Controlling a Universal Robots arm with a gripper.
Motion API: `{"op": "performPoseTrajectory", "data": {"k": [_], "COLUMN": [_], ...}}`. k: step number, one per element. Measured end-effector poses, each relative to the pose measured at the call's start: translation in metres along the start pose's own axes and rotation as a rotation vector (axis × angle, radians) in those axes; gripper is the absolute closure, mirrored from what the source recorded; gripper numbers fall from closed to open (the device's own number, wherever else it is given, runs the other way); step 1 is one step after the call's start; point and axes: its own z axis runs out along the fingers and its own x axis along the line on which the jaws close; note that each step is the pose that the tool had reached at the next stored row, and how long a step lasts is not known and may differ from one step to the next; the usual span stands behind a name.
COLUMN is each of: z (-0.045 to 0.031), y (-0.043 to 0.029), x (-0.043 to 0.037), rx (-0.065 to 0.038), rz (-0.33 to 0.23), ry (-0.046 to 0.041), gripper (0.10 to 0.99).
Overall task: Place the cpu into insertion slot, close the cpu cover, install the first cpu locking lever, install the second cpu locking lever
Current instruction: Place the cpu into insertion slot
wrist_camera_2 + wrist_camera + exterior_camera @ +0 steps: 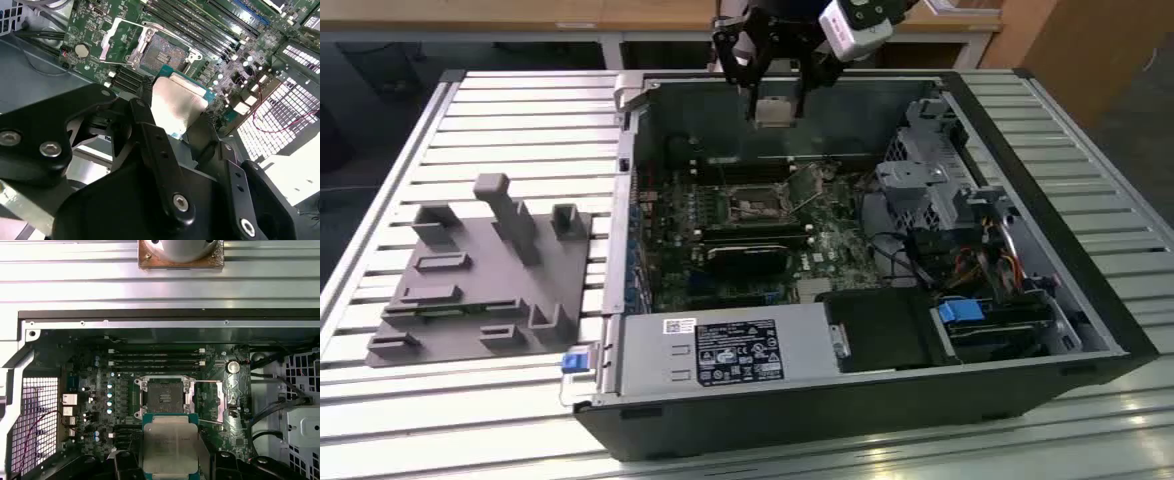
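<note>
Well, the cpu (169, 442) is already between my fingers, so I think first about how it handles. I judge it light and stiff: a thin flat square with a smooth metal top, which could slide out if the squeeze is too weak. I also judge it fragile. Its underside and the pin field of the socket would not forgive a scrape or a crooked drop. The right place to take it is by two opposite side edges, not by the flat faces, and in both wrist views this is how it sits.

My claw (175, 125) is closed down to the width of the chip, with one finger (145, 120) against each side edge. It holds nothing else and touches nothing else.

In the exterior view the claw hangs over the far part of the open computer case (854, 400), clearly above the green circuit board (720, 215). The insertion slot (160, 52) is bare, with its dark pin field showing. The cpu cover (109, 42) is swung open beside it. The chip is near the slot but apart from it, not seated.
</note>
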Motion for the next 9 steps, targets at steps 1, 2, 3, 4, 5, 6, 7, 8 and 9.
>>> {"op": "performPoseTrajectory", "data": {"k": [1,2,3,4,5,6,7,8,9], "z": [0.0000,0.0000,0.0000,0.0000,0.0000,0.0000,0.0000,0.0000,0.0000], "y": [0.0000,0.0000,0.0000,0.0000,0.0000,0.0000,0.0000,0.0000,0.0000], "x": [0.0000,0.0000,0.0000,0.0000,0.0000,0.0000,0.0000,0.0000,0.0000], "rx": [0.000,0.000,0.000,0.000,0.000,0.000,0.000,0.000,0.000], "rz": [0.000,0.000,0.001,0.003,0.007,0.012,0.017,0.022,0.028], "ry": [0.0000,0.0000,0.0000,-0.0003,-0.0006,-0.0010,-0.0015,-0.0020,-0.0024], "gripper": [0.557,0.557,0.557,0.557,0.557,0.557,0.557,0.557,0.557]}}
